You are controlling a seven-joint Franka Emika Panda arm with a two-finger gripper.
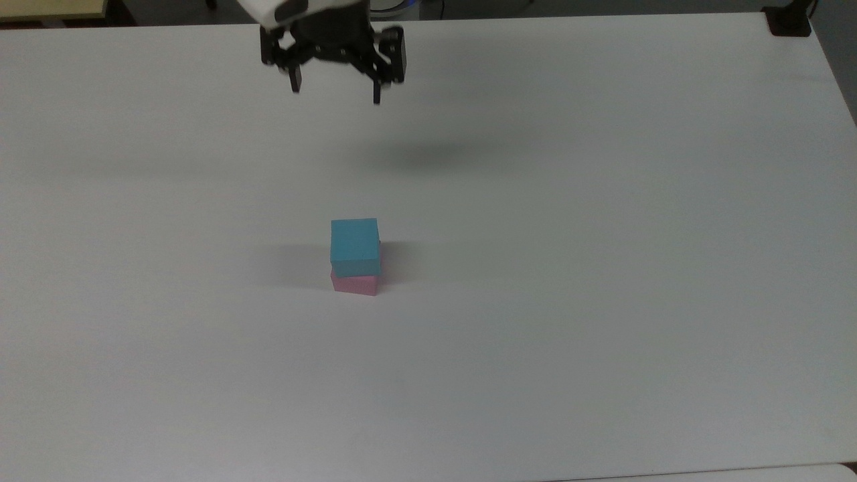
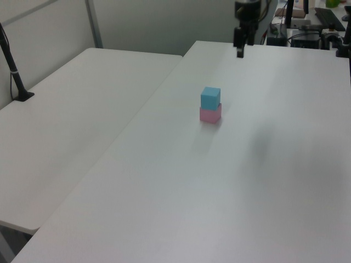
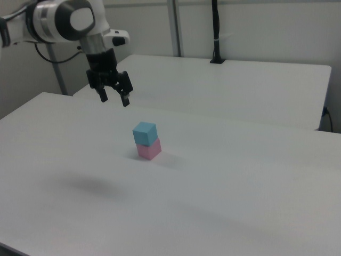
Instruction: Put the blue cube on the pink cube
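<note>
White table (image 1: 602, 268): we see the blue cube (image 1: 355, 246) resting on the pink cube (image 1: 355, 284).
Gripper (image 1: 335, 94) hangs empty, spread; both probably light, matte, best pinched across flat sides.

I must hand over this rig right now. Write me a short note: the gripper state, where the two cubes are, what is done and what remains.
Gripper: open and empty, raised high above the table, well clear of the stack.
Blue cube: sits on top of the pink cube, near the table's middle, roughly aligned with only a slight offset.
Done: the stacking; the blue cube rests on the pink one, released.
Left: nothing on the cubes that I can see; probably just confirm that the stack holds.
</note>
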